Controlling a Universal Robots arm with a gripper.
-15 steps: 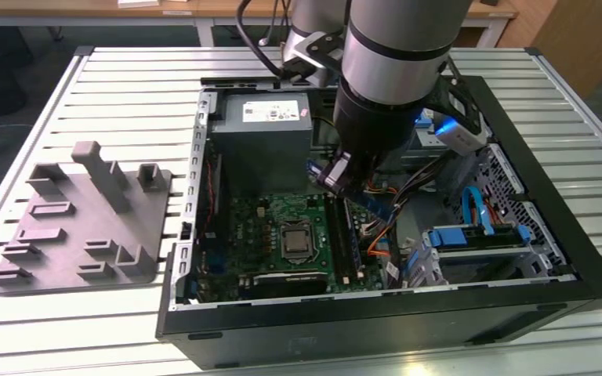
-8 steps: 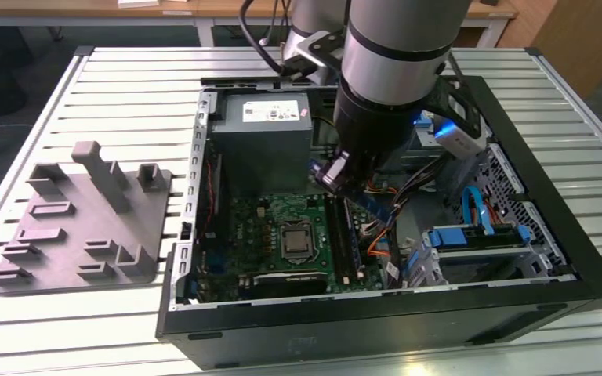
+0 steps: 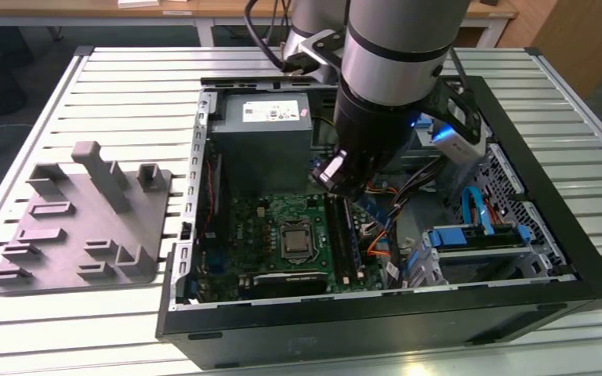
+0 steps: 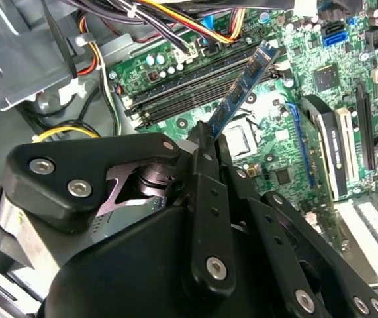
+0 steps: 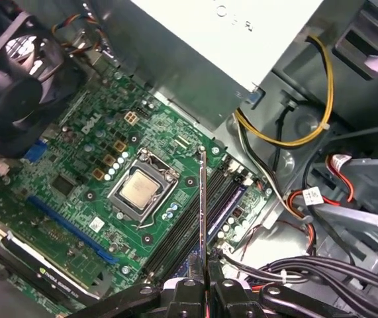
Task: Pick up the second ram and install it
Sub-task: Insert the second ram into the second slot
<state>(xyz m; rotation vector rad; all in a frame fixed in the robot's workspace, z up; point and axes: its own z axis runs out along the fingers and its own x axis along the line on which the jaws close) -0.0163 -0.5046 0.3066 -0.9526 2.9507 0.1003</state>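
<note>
Clearly, the tool (image 4: 210,136) is clamped on the second ram (image 4: 245,86), its 2 dark fingers (image 4: 205,142) pinching 1 end of the stick. In the second wrist view the ram is a thin, flat, narrow strip with a bluish face, with small parts dotted along it. It slants out from the fingers over the green board (image 4: 308,59), and its free end is above the row of long black slots (image 4: 189,89).

In the first wrist view the ram (image 5: 203,205) is seen edge-on. It appears as a fine dark line running from the tool (image 5: 206,283) along the slots (image 5: 182,235), beside the board's (image 5: 76,152) square metal processor socket (image 5: 139,189).

Neither wrist view settles whether the ram's lower edge touches a slot or hangs just over the board. The gripped end is hidden between the fingers. Whether any slot on the board already holds a stick is hard to make out.

In the exterior view the arm (image 3: 395,63) reaches down into the open computer case (image 3: 552,258) that stands on the slatted worktop (image 3: 123,78). It ends over the slot side of the board (image 3: 280,227), and the blue stick shows below the gripper there, slanting down to the right. Bundled cables (image 4: 175,20) cross the edge of the board in the second wrist view and hide part of it.
</note>
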